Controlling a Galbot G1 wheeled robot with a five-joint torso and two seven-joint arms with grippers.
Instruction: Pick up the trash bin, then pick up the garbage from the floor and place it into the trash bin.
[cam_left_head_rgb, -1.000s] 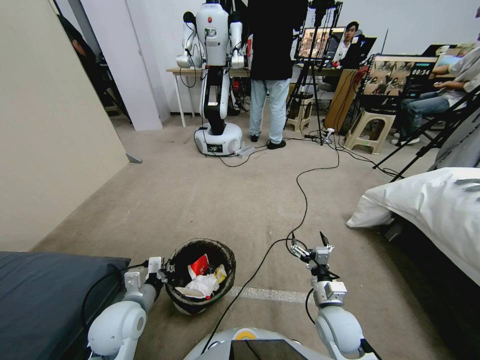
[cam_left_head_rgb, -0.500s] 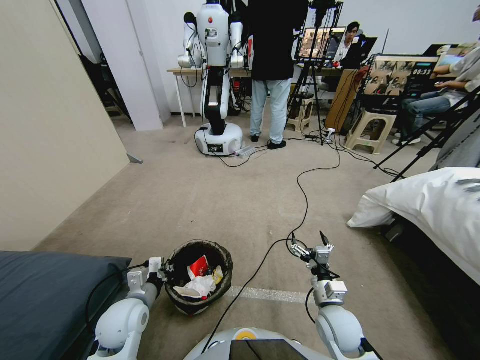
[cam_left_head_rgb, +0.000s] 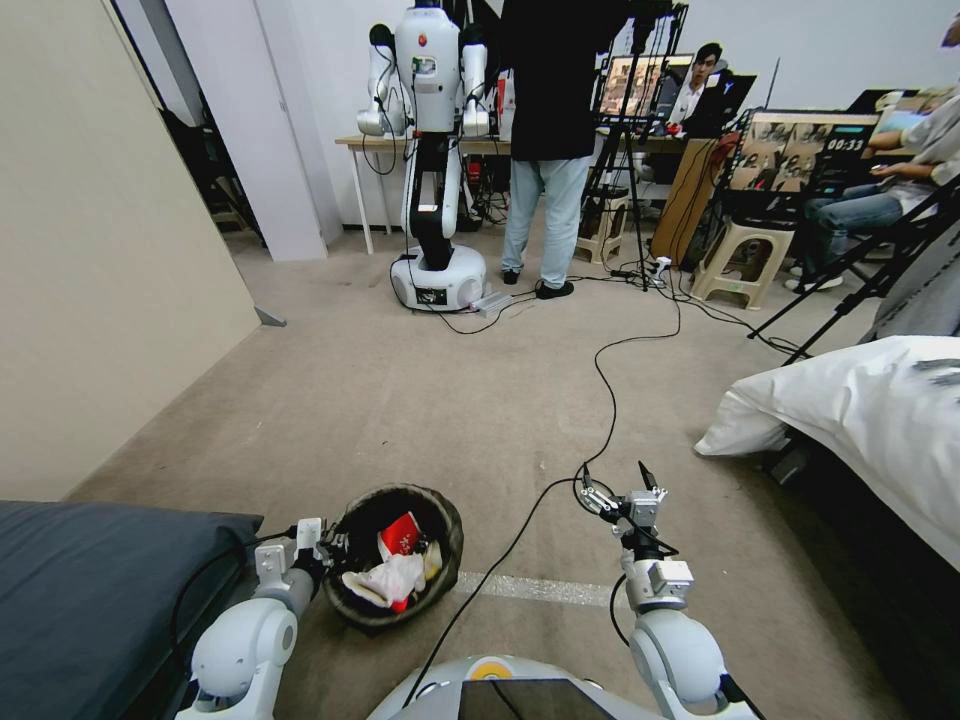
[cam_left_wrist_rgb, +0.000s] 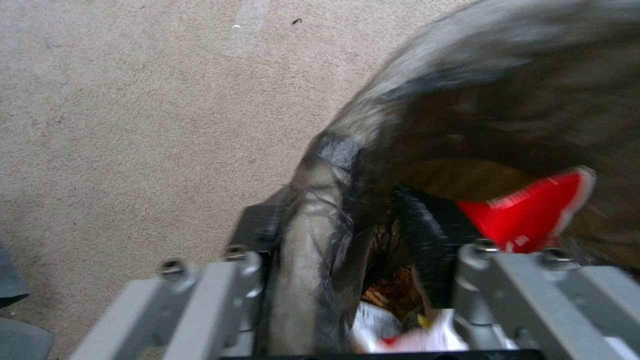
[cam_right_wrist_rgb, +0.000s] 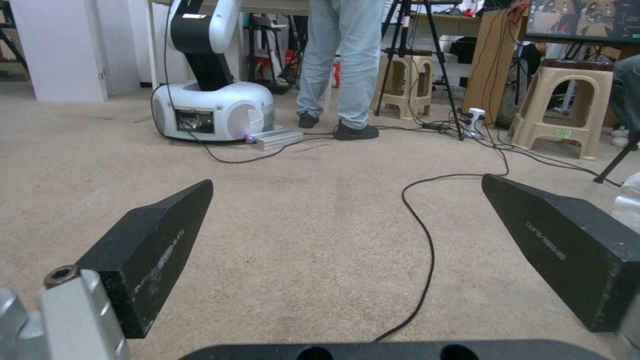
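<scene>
The trash bin (cam_left_head_rgb: 440, 540), round with a dark bag liner, is tilted just above the carpet at my lower left. My left gripper (cam_left_head_rgb: 325, 552) is opening around its near rim; in the left wrist view the lined rim (cam_left_wrist_rgb: 313, 200) runs between the left gripper's (cam_left_wrist_rgb: 340, 235) fingers. Garbage lies inside: a red-and-white packet (cam_left_head_rgb: 402, 533) (cam_left_wrist_rgb: 527, 210), white tissue (cam_left_head_rgb: 385, 580) and a bit of yellow wrapper (cam_left_head_rgb: 432, 560). My right gripper (cam_left_head_rgb: 615, 487) (cam_right_wrist_rgb: 345, 184) hovers open over bare carpet to the right of the bin, holding nothing.
A dark grey cushion (cam_left_head_rgb: 90, 590) lies at my left and white bedding (cam_left_head_rgb: 860, 410) at my right. A black cable (cam_left_head_rgb: 600, 400) snakes across the carpet between them. Farther off stand another robot (cam_left_head_rgb: 435, 270), a person (cam_left_head_rgb: 545, 200), tripods and stools (cam_left_head_rgb: 740, 260).
The bin has tipped a little further as my left gripper opens and the litter inside has shifted. The right arm has stayed where it was.
</scene>
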